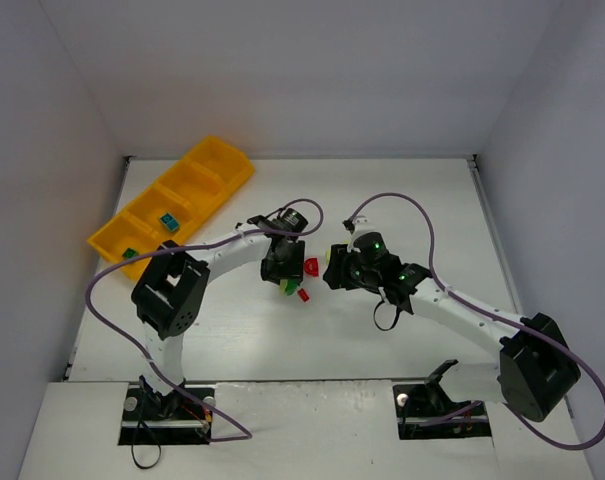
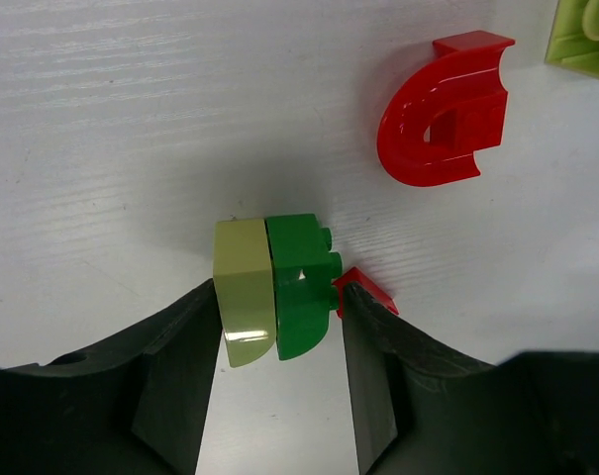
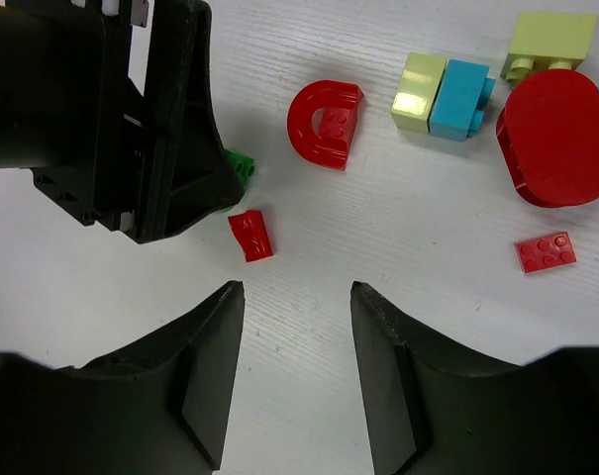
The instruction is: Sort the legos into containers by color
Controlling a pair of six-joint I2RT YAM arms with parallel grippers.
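Two bricks, a pale+green pair (image 2: 274, 287), sit mid-table (image 1: 402, 200), pinched betw L gripper (image 2: 279, 312) jaws. Small red brick (image 2: 370, 290) touches one finger's edge. R gripper (image 3: 297, 297) jaws apart, empty, over bare table. Tray (image 1: 218, 158) at far-L edge.

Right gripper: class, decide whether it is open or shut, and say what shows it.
Open. The right gripper has its fingers apart, with only bare table between them; it holds no brick.
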